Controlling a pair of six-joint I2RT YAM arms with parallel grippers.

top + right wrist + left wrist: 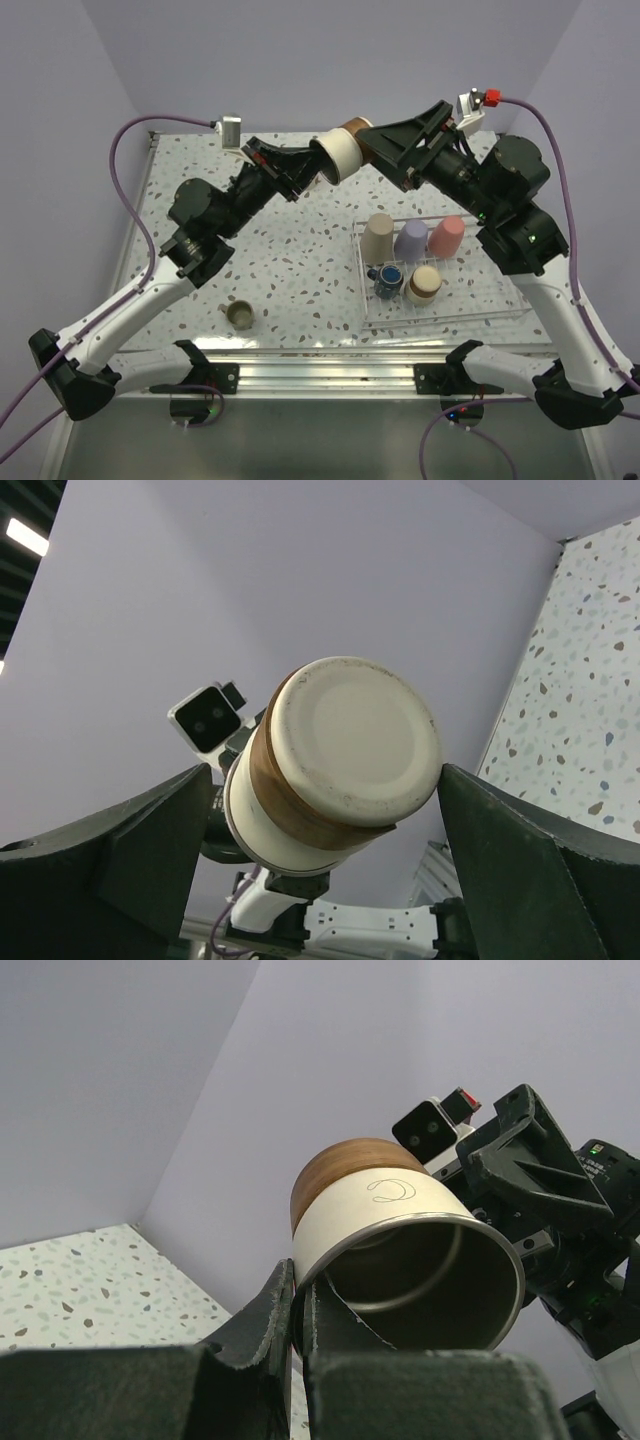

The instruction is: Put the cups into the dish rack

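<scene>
A cream cup with a brown band (pixel 338 152) hangs in mid-air over the back of the table. My left gripper (pixel 314 168) is shut on its rim; in the left wrist view the fingers (pixel 283 1305) pinch the rim wall of the cup (pixel 385 1210). My right gripper (pixel 372 147) stands open with a finger on each side of the cup's base (pixel 345 745); its right finger (pixel 500 840) is at the base edge. The dish rack (pixel 497 292) holds a beige (pixel 377 238), a lavender (pixel 411 240) and a coral cup (pixel 447 236), a dark blue mug (pixel 389 279) and another cream cup (pixel 425 282).
A short metal cup (pixel 239 314) stands alone on the speckled table (pixel 290 260), near the front left. Lavender walls close in the table at the back and sides. Purple cables (pixel 130 200) loop from both wrists.
</scene>
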